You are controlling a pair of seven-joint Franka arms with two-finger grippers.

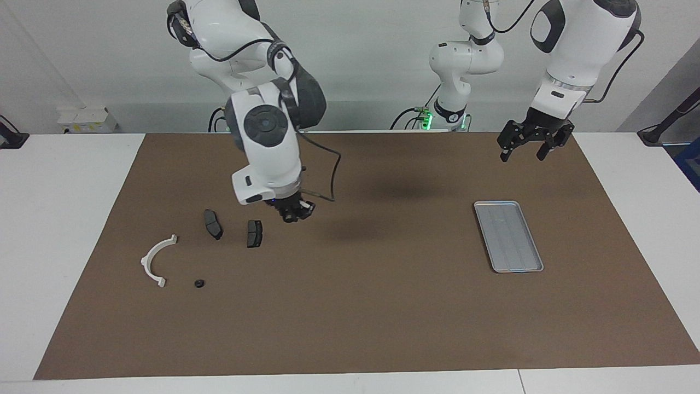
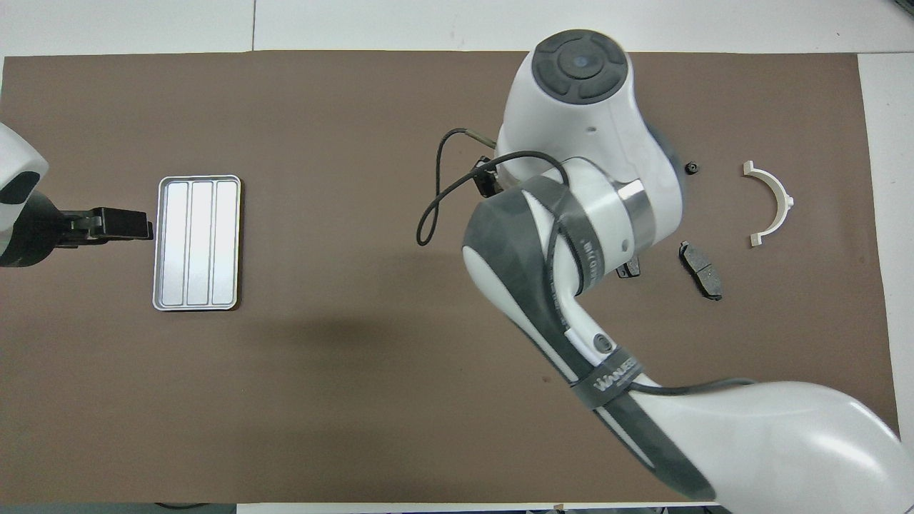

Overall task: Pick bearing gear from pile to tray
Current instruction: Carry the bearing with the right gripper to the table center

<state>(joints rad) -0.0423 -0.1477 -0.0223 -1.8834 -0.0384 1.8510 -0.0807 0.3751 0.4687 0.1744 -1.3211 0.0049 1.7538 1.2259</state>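
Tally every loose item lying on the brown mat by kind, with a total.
White semicircular plastic bracket: 1
Dark grey brake-pad-shaped plates: 2
Small black round ring: 1
Silver-grey rectangular metal tray: 1
Total: 5

worktop (image 1: 54, 219): white, brown mat (image 1: 355, 306) on it
on mat: tray (image 1: 508, 236), white bracket (image 1: 155, 260), two grey plates (image 1: 213, 224), black ring (image 1: 199, 283)
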